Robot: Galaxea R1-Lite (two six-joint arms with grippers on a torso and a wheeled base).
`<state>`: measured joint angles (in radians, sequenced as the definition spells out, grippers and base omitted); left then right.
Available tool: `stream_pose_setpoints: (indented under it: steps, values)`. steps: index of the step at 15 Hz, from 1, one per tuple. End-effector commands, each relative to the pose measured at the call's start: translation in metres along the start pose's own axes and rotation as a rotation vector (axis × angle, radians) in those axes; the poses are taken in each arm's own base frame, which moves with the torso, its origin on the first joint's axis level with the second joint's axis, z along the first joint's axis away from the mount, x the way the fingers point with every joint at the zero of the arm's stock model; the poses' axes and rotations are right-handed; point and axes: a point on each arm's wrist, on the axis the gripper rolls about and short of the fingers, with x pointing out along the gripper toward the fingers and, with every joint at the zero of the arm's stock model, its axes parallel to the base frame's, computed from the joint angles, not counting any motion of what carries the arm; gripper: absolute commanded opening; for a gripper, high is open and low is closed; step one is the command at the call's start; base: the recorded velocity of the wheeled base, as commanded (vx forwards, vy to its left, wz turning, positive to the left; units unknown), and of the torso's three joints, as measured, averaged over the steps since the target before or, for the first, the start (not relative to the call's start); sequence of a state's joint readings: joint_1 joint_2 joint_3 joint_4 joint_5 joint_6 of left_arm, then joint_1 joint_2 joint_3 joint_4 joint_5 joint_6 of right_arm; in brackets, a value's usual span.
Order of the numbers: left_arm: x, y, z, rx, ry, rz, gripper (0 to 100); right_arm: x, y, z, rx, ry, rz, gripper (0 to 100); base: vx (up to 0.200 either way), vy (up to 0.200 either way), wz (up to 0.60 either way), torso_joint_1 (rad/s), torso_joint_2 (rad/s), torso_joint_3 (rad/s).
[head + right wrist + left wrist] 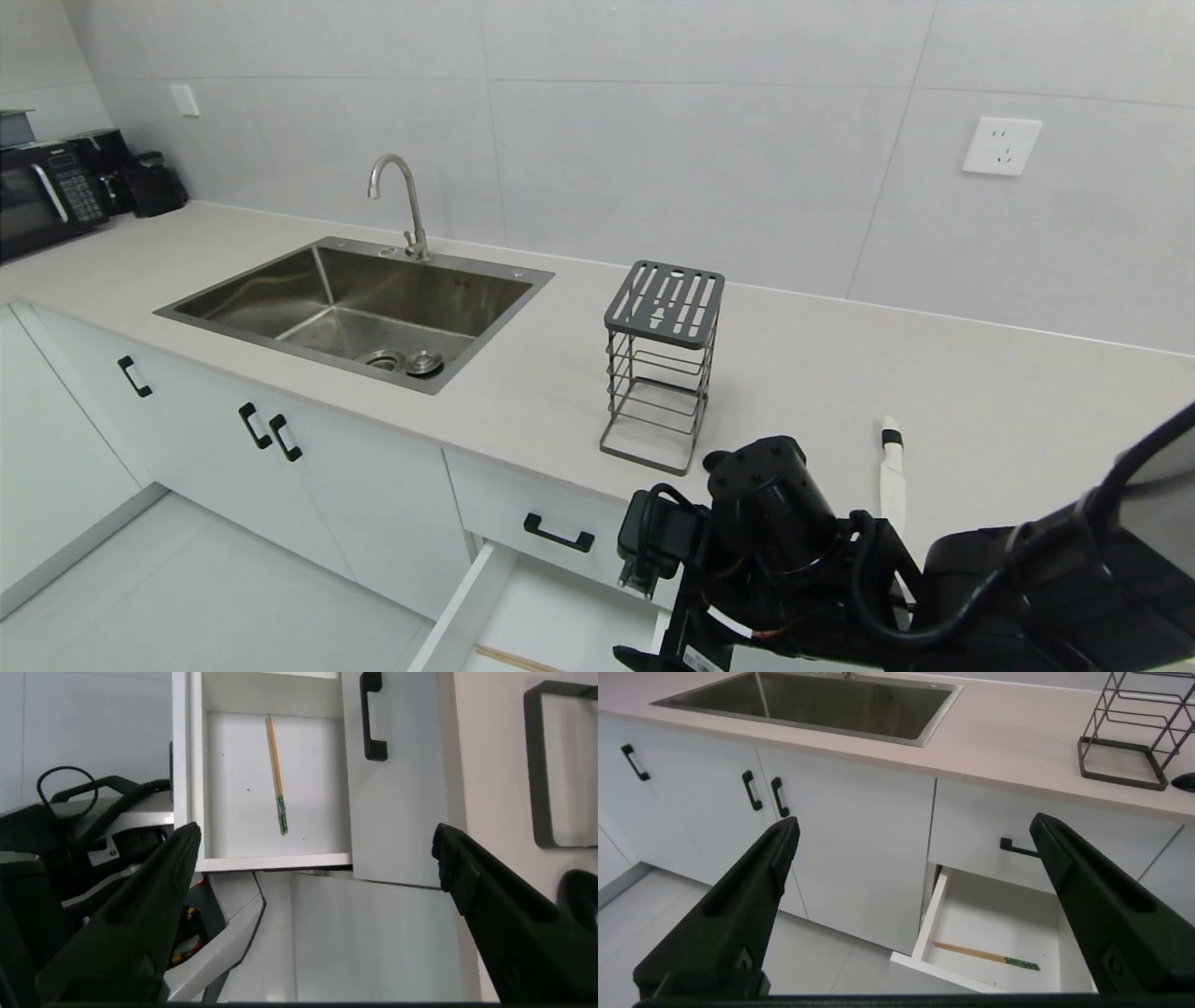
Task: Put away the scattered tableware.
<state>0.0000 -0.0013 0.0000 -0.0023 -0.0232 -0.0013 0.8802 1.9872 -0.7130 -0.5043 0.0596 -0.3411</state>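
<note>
A white knife (892, 471) with a black band lies on the counter, right of the grey wire rack (661, 364). Below the counter edge a white drawer (537, 616) stands pulled out. A pair of wooden chopsticks with green ends (985, 955) lies inside it, seen from above as chopsticks (277, 775) in the right wrist view. My left gripper (915, 835) hangs open in front of the cabinets, holding nothing. My right gripper (318, 845) is open above the drawer, also holding nothing. The right wrist (770, 523) hovers at the counter's front edge, left of the knife.
A steel sink (280, 322) with a tap (400, 201) is set into the counter at left. Cabinet doors with black handles (261, 429) run below. A microwave (42, 196) stands at the far left. The drawer front's handle (372, 719) faces outward.
</note>
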Motion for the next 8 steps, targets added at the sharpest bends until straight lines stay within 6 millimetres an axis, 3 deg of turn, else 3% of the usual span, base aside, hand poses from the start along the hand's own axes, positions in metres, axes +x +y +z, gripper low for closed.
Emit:
stream_pose_setpoints:
  steps: [1,3,5,8]
  values:
    - [0.000,0.000,0.000,0.000,0.001,0.000,100,0.004,-0.001,-0.005,0.007,0.014,0.000,100,0.000,0.000,0.00,0.000,0.00,0.000]
    - [0.000,0.000,0.000,0.000,0.001,0.000,100,0.002,-0.007,-0.002,0.072,-0.023,-0.022,100,0.000,0.000,0.00,0.000,0.00,0.000]
    - [0.000,0.000,0.000,0.000,0.001,0.000,100,-0.004,-0.012,0.005,0.290,-0.084,-0.047,100,0.000,0.000,0.00,0.000,0.00,0.000]
    - [0.000,0.000,0.000,0.001,0.001,0.000,100,-0.017,-0.021,-0.003,0.493,-0.079,-0.137,100,0.000,0.000,0.00,0.000,0.00,0.000]
